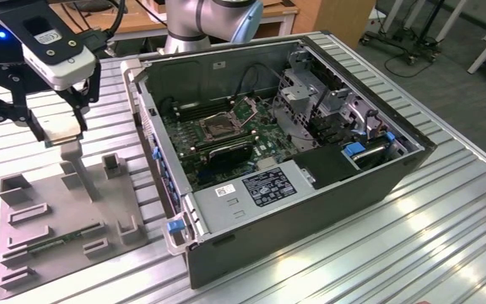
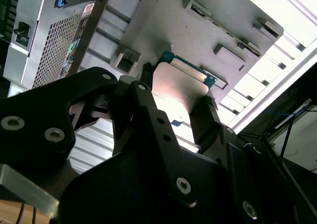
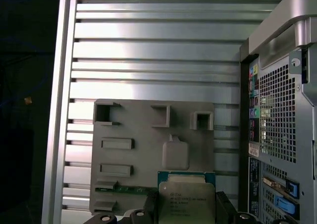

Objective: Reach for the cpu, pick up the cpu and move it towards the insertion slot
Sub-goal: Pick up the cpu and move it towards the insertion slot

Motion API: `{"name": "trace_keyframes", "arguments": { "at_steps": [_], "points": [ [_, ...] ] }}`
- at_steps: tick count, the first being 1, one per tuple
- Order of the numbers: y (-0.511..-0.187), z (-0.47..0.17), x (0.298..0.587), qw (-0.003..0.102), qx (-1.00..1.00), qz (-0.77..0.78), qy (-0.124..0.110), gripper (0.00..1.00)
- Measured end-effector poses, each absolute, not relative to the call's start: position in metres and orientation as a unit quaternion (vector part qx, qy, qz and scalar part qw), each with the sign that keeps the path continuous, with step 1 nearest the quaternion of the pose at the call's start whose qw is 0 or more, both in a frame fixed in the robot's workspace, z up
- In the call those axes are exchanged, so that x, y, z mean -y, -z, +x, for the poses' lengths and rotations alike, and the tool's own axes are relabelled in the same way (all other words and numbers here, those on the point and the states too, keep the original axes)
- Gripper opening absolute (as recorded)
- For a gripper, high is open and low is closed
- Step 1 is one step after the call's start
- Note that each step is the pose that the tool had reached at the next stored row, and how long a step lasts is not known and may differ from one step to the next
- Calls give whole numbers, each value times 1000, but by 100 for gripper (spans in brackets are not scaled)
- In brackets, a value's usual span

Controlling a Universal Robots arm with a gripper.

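My jaws clamp the cpu [image 3: 185,201] above the fixture [image 3: 143,135]; the slot [image 1: 223,125] is well apart, not yet reached.

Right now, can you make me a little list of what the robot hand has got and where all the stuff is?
gripper: shut on the cpu
cpu: held by two opposite edges, in the air over the grey fixture plate
grey fixture plate: lies on the slatted metal table, at the exterior view's left of the computer case
computer case: lying on its side, open at the top
insertion slot: inside the case on the board, silver frame, dark centre
work so far: cpu picked up, not yet at the slot
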State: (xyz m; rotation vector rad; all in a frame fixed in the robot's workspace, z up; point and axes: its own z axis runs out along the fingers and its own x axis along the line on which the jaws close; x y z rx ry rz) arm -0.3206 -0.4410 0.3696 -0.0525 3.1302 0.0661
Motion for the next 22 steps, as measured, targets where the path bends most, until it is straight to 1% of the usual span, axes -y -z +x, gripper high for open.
{"name": "trace_keyframes", "arguments": {
  "at_steps": [22],
  "points": [
    [-370, -286, 441, 5, -1000, -17, -21, 54]
  ]
}}
